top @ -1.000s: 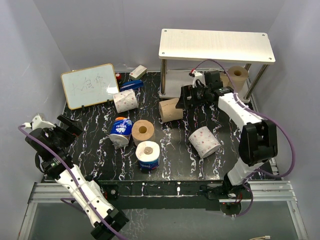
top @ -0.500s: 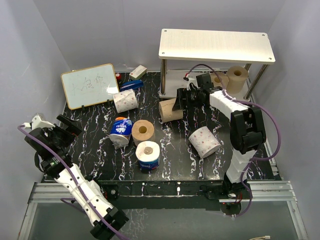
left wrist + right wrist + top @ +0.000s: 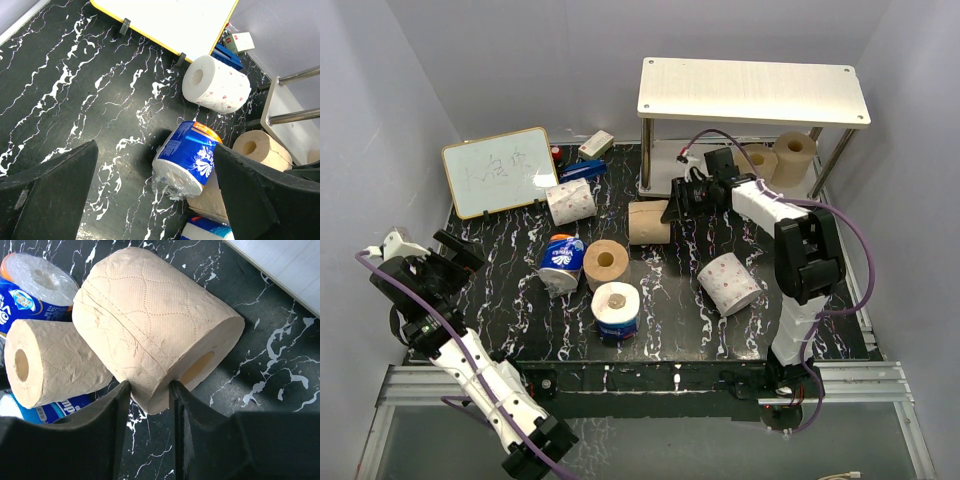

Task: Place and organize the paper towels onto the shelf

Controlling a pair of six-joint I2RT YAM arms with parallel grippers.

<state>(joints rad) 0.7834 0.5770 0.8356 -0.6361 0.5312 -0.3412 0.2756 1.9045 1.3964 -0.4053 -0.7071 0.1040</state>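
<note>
looking like a robotics lab test cell. plain grey walls (image 3: 380,100) boxing in the bench on three sides of the right gripper (image 3: 670,212). black marbled mat (image 3: 670,320) lying under it, aluminium rail (image 3: 650,385) carrying the arm bases behind it, purple cable (image 3: 860,250) trailing loose. staged props sitting around it: tan roll (image 3: 645,222) at its fingers, shelf (image 3: 752,90) just beyond, whiteboard (image 3: 498,170) off to its left.

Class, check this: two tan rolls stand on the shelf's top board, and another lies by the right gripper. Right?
Not quite. The two tan rolls stand on the lower board of the shelf, not its top board, which is bare. The top view shows this. The rest holds.
</note>
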